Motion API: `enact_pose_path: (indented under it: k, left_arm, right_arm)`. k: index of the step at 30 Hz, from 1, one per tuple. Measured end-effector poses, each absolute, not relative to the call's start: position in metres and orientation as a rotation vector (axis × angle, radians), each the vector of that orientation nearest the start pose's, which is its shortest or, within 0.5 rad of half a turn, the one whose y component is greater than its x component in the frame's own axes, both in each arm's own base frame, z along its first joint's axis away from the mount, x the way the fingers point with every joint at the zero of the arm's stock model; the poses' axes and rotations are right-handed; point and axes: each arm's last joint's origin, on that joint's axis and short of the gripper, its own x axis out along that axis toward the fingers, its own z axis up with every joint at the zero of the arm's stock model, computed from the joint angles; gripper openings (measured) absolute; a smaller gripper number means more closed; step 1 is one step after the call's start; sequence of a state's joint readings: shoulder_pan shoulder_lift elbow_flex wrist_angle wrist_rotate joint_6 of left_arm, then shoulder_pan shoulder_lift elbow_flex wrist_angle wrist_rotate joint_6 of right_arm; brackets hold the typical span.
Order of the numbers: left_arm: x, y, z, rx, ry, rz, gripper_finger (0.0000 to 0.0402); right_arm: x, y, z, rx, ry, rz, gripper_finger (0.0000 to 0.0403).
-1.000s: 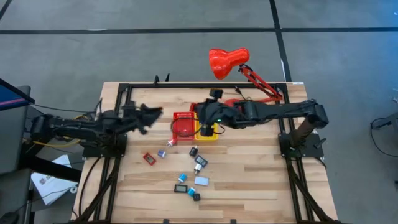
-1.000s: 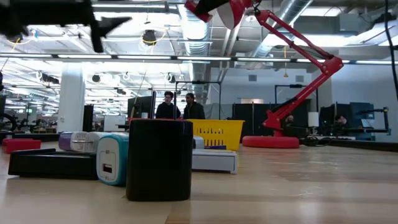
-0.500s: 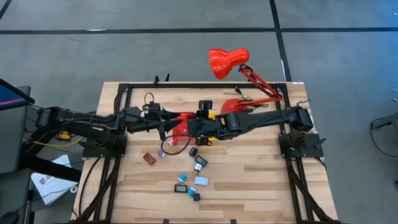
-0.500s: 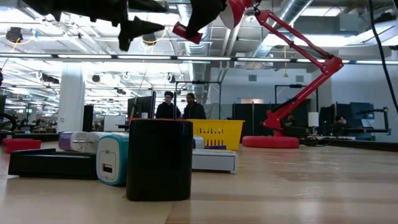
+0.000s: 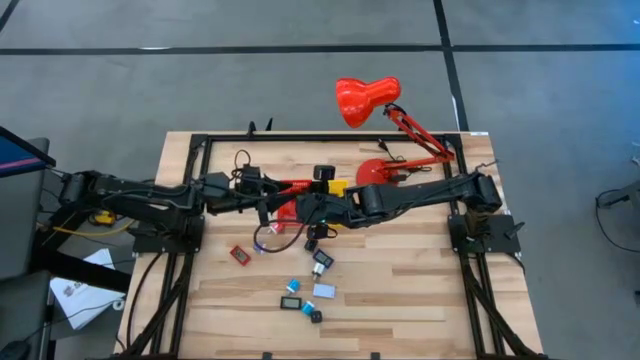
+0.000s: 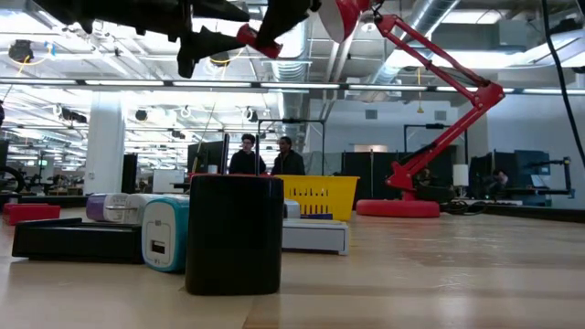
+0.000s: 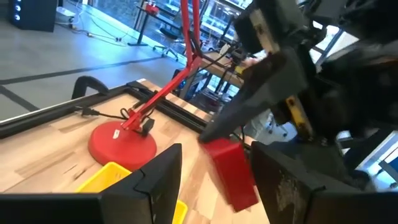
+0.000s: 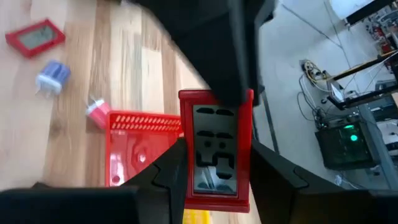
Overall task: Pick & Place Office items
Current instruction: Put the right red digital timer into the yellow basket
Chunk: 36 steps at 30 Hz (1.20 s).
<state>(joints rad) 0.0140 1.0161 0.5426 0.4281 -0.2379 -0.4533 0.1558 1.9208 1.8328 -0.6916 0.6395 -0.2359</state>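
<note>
Right gripper (image 8: 214, 180): narrow, clamped on a red clock (image 8: 216, 149) in mid-air above the red bin (image 8: 140, 146). Left gripper (image 5: 268, 205): part open, empty, meeting it from 9 o'clock, likely a handover. Remaining: about eight small items (image 5: 322, 291) loose at the table's (image 5: 400, 290) 6 o'clock. Task judged early.

Almost nothing here can be read. The red item (image 8: 215, 148) in the right wrist view has a grey screen with dark segment-like marks, but they make no sure digits. The light blue item (image 6: 165, 233) in the low view bears a small dark mark, not legible. The yellow bin (image 6: 318, 197) in that view shows dark slots rather than lettering. No brand, label or sign shows elsewhere, save a small white label on the red lamp's base.
</note>
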Motion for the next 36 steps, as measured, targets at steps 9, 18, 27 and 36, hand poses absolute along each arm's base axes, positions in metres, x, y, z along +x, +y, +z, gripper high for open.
enact_pose_path:
  k: [9, 18, 27, 36]
  left_arm:
    - [0.2263, 0.0092, 0.2604, -0.443, 0.011, 0.256, 0.0186]
    - [0.2254, 0.009, 0.2616, -0.442, 0.008, 0.249, 0.0143]
    - [0.2251, 0.0096, 0.2608, -0.45, 0.009, 0.267, 0.007]
    - [0.2251, 0.0096, 0.2604, -0.439, 0.012, 0.263, 0.0066]
  right_arm:
    - [0.4268, 0.049, 0.3309, -0.517, 0.716, -0.363, 0.013]
    - [0.4266, 0.0503, 0.3305, -0.518, 0.72, -0.337, 0.013]
    - [0.4261, 0.0509, 0.3313, -0.519, 0.719, -0.326, 0.0131]
    - [0.4255, 0.0519, 0.331, -0.498, 0.721, -0.317, 0.0158]
